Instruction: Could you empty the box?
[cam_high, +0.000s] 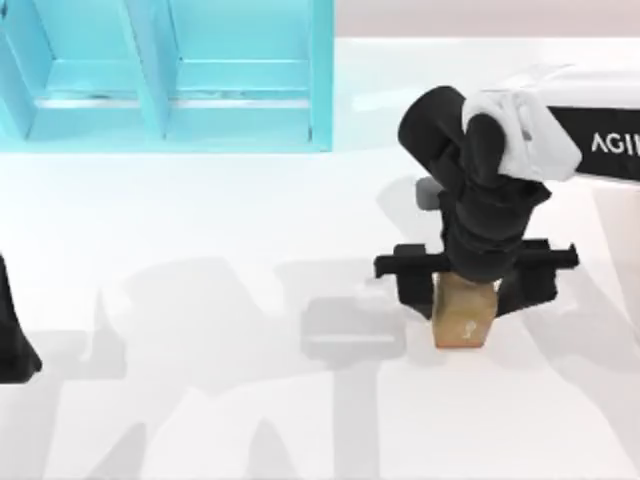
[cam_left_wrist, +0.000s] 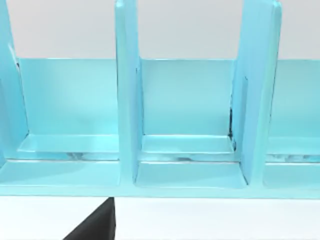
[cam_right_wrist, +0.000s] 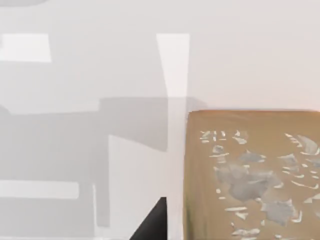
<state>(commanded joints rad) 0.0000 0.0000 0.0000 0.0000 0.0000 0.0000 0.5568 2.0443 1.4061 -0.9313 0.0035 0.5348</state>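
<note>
Right gripper (cam_high: 468, 300): matte black, on a white-and-black arm reaching in from the top view's right; its fingers straddle the tan block, one on each flank, and appear to clamp it.
Tan block (cam_high: 464, 318): one, boxy and straight-edged, a dull cardboard-brown; it sits between and just under the fingers, resting on or just above the table, I cannot tell which. In the right wrist view its broad face (cam_right_wrist: 252, 175) carries pale, flaky grey-white speckles.
Box (cam_high: 170, 72): one, glossy turquoise, made of flat panels; upright dividers split it into open bays. It stands well apart from the right gripper, up and to the left. The left wrist view shows three bays (cam_left_wrist: 187, 150).
Table (cam_high: 200, 220): smooth white, crossed by soft grey shadows.
Left arm (cam_high: 14, 340): one, black, parked at the left edge.
</note>
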